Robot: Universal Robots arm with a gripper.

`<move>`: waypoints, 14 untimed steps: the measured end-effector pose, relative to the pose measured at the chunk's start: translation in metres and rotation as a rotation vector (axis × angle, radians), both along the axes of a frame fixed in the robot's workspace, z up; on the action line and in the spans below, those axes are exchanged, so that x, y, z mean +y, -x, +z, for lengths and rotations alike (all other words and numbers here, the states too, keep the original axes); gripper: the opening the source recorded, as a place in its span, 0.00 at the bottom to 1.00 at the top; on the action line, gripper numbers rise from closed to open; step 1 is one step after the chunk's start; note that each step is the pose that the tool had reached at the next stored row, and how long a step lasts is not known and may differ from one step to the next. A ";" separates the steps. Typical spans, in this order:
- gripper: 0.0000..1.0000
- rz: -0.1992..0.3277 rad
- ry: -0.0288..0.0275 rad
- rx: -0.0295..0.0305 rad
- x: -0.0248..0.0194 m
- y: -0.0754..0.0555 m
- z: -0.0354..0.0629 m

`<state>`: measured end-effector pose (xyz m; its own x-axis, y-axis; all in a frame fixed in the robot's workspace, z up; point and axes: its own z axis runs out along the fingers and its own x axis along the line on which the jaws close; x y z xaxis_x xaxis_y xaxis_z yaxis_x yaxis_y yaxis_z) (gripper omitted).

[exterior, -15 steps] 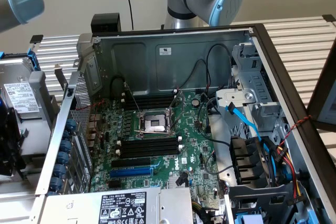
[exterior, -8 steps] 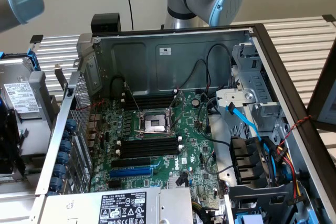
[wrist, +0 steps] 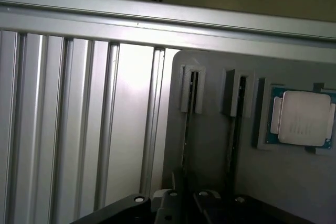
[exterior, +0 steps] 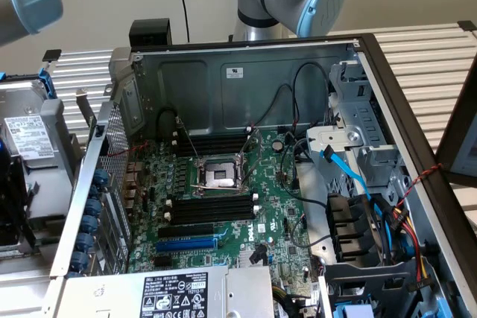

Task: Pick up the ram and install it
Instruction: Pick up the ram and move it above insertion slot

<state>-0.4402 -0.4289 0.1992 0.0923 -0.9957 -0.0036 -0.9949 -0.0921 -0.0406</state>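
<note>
Beside the grey holder (wrist: 210, 145), on its open side, the slatted aluminium table (wrist: 79, 129) is lying bare. In the holder, the ram (wrist: 185, 140) is standing on edge in the groove nearest those slats, showing as a thin dark line. A second stick (wrist: 232, 140) is standing in the next groove, just beside it. A processor chip (wrist: 303, 118) is sitting in a pocket on the side of the holder farthest from the slats.

As I am judging it, the closeness of the two sticks is the main risk: an off-centre grip could be nudging the second stick or catching a groove wall. A hold on only the thin top edge could be letting the ram tilt or slip while leaving the groove. A tilted stick would then be meeting the motherboard's black slots (exterior: 212, 208) crooked, inside the open computer case (exterior: 246, 72). Where that case stands relative to the holder I cannot tell.

The gripper (wrist: 186, 203) is hanging over the end of the holder opposite its raised groove blocks, in line with the ram. Whether it is clamped on the stick, loose around it, or touching it at all, I cannot tell.
</note>
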 end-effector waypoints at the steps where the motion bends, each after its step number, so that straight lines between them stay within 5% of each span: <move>1: 0.13 0.000 0.0000 0.0000 0.0000 0.000 0.0000; 14: 0.13 0.000 0.0002 -0.0002 0.0000 0.000 0.0015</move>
